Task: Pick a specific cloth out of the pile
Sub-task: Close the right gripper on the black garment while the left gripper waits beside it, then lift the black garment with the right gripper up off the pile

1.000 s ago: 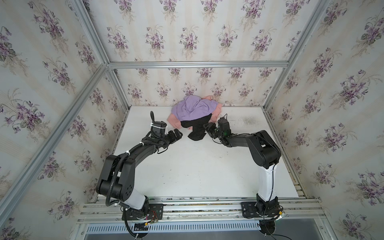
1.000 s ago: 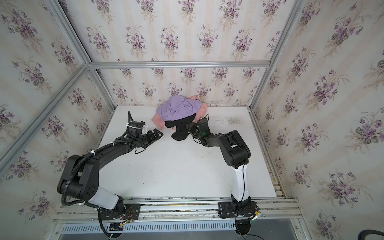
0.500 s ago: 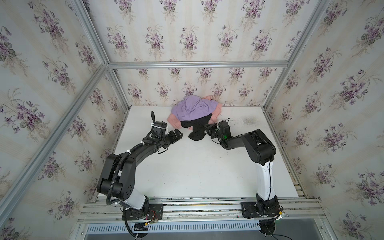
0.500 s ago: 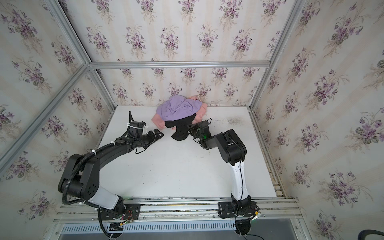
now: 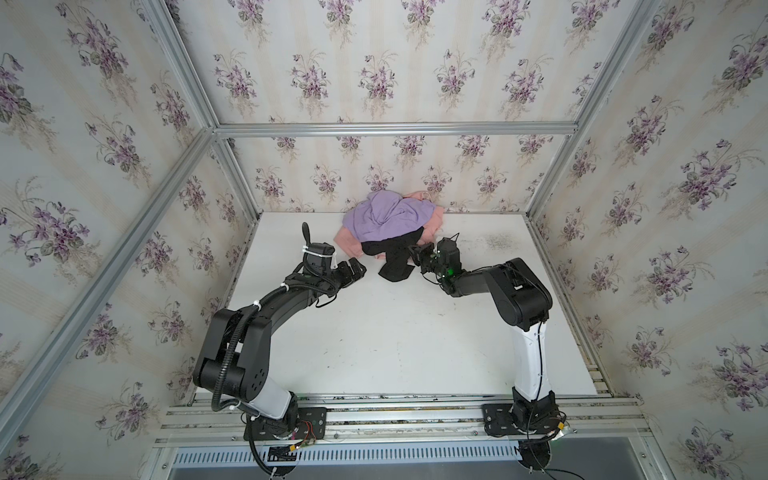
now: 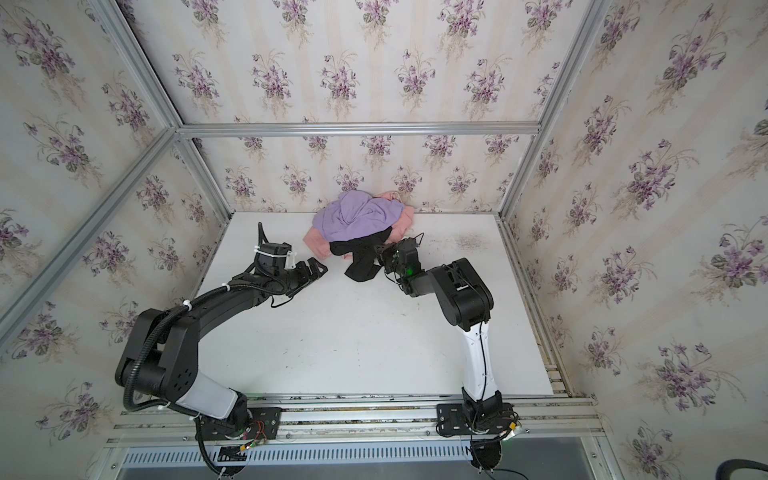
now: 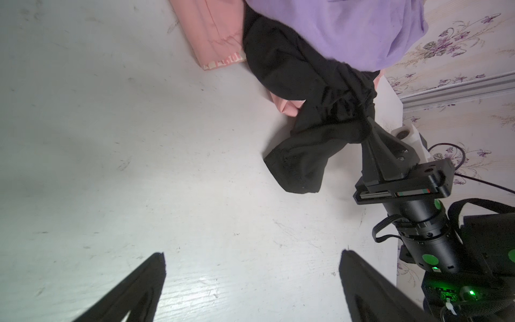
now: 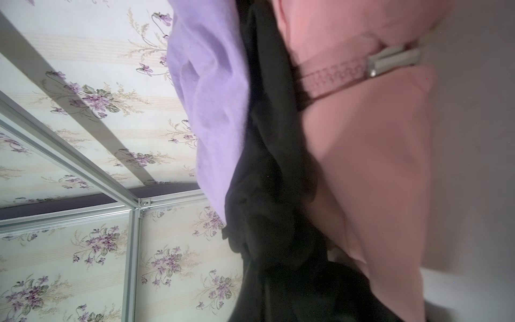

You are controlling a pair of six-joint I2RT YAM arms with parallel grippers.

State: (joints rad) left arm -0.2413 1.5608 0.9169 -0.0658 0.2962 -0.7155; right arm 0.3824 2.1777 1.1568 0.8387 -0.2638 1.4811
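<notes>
Right gripper (image 7: 367, 126): pinching plain black soft fabric cloth (image 7: 301, 83)
Left gripper (image 7: 252, 252): spread, empty
Black cloth: under lavender garment (image 5: 386, 216), front of garment pile (image 5: 348, 244)
Surface: scuffed white tabletop (image 5: 395, 332)
Room: violet-flowered wallpaper (image 5: 374, 83), aluminium frame (image 5: 395, 129)
Writing: salmon-pink garment (image 7: 211, 28) hem print, maybe lettering, unreadable

Both top views look down over my whole worktop (image 5: 374, 332); my wrist cameras sit close, sharing the pile (image 7: 348, 28).
</notes>
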